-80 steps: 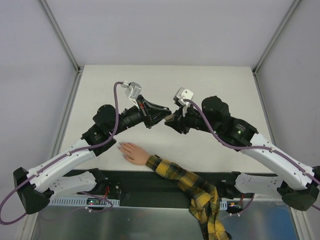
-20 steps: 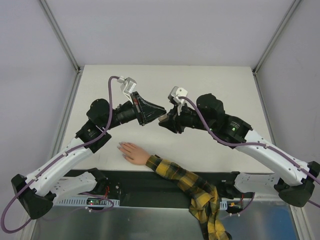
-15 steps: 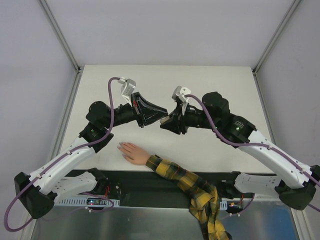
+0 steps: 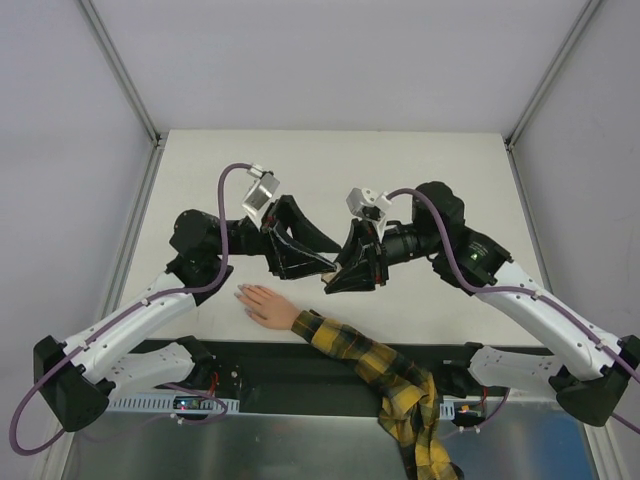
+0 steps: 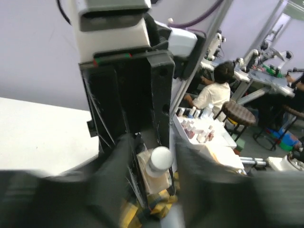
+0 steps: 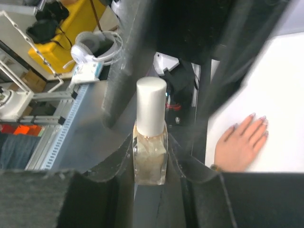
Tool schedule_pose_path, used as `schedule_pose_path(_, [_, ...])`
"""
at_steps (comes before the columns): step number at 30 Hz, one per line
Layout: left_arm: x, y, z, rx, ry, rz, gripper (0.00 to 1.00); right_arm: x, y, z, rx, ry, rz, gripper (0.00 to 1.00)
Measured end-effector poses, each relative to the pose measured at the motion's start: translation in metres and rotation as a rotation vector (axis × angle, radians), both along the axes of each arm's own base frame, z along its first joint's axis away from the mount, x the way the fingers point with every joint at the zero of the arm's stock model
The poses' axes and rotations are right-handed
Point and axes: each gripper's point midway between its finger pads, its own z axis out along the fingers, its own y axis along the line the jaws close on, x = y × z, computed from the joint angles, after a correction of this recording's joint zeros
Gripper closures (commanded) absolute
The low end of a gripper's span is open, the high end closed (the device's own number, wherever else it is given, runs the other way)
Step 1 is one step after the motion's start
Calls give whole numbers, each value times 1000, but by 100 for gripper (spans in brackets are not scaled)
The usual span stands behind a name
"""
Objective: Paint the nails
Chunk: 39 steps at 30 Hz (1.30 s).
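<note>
My right gripper [image 4: 345, 275] is shut on a small clear nail polish bottle [image 6: 150, 154] with a white cap [image 6: 151, 110]; its jaws [image 6: 150, 140] press the glass body on both sides. My left gripper [image 4: 318, 262] meets it tip to tip. Its blurred fingers [image 5: 111, 178] stand apart on either side of the cap [image 5: 160, 159], so it is open. The flesh-coloured hand [image 4: 266, 305] lies flat on the table below both grippers, nails [image 4: 241, 292] pointing left. The plaid sleeve [image 4: 372, 366] runs off to the near right. In the right wrist view the hand [image 6: 240, 145] and nails [image 6: 259, 119] show.
The white table [image 4: 430, 160] stretches behind the arms, with frame posts [image 4: 125, 75] at its back corners. A black strip [image 4: 260, 362] and a metal shelf [image 4: 300, 440] line the near edge. A bench with small bottles [image 5: 195, 130] shows far off in the left wrist view.
Both grippers have swung nearer and slightly higher, still tip to tip, and now hang just above and right of the hand. The left fingers are motion-blurred.
</note>
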Motion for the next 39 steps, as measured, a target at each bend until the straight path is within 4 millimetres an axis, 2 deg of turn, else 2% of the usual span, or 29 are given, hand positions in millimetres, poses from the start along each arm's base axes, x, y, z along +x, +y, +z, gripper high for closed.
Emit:
schedule_pose_path(1, [4, -1, -3, 17, 21, 19, 34, 2, 0, -2, -8, -10, -12, 100])
schedule_pose_path(5, [25, 0, -15, 74, 114, 150, 24, 13, -1, -7, -49, -64, -81, 100])
schedule_pose_path(10, [54, 13, -29, 124, 240, 382, 23, 41, -1, -16, -101, -123, -228, 100])
schedule_pose_path(14, [71, 28, -31, 119, 294, 530, 27, 58, 2, -29, -155, -138, -307, 100])
schedule_pose_path(20, [83, 35, -33, 111, 324, 614, 37, 69, 11, -43, -221, -168, -383, 100])
schedule_pose_path(23, [85, 35, -37, 117, 337, 625, 47, 72, 13, -44, -232, -183, -414, 100])
schedule_pose_path(27, [86, 32, -42, 127, 357, 619, 59, 79, 14, -40, -237, -204, -463, 100])
schedule_pose_path(34, [82, 23, -50, 157, 361, 586, 75, 92, 17, -48, -268, -208, -519, 100])
schedule_pose_path(37, [82, 20, -54, 172, 362, 575, 96, 94, 17, -48, -269, -208, -532, 100])
schedule_pose_path(39, [81, 19, -55, 179, 347, 571, 100, 95, 16, -48, -274, -204, -541, 100])
